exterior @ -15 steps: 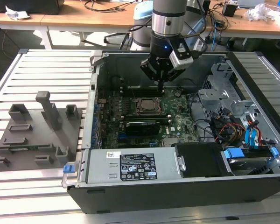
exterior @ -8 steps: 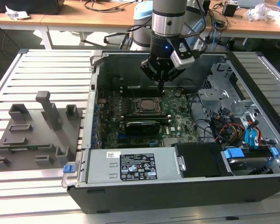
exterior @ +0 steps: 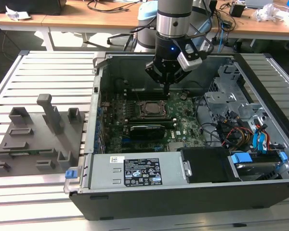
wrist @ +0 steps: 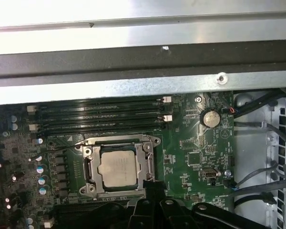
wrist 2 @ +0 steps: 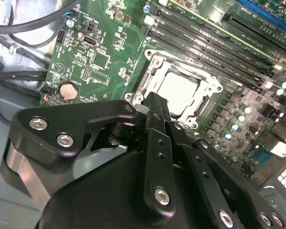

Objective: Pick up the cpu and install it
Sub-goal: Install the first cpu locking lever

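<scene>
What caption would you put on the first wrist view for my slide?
The cpu sits inside the socket frame on the green motherboard, the gripper close beside the frame.

The cpu (wrist: 117, 169) sits in the socket frame (wrist: 87, 168) on the motherboard (wrist: 190, 157).

The gripper (exterior: 166, 88) hangs inside the open computer case (exterior: 135, 202), its fingers pinched to a narrow tip just above the motherboard (exterior: 183, 120). Beside it, the cpu (exterior: 152, 109) seems to lie seated in the socket (exterior: 140, 109).
</scene>
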`<action>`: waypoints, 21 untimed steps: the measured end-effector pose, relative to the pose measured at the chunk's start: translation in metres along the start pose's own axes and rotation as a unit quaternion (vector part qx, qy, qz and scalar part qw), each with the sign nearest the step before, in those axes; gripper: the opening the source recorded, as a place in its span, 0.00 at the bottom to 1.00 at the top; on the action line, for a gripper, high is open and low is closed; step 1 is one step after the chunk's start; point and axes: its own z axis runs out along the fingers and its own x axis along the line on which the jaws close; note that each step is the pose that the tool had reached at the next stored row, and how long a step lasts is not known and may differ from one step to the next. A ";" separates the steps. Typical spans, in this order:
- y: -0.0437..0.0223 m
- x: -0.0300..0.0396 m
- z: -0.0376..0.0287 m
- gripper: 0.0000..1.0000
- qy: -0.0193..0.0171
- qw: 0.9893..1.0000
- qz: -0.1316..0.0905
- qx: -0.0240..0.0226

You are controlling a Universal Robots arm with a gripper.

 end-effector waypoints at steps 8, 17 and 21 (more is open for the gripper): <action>0.0000 0.0000 0.0000 0.11 -0.003 0.999 -0.032 -0.002; 0.0000 0.0000 0.0000 0.11 -0.007 0.998 -0.069 -0.003; 0.0000 0.0000 0.0000 0.11 -0.008 0.996 -0.087 -0.004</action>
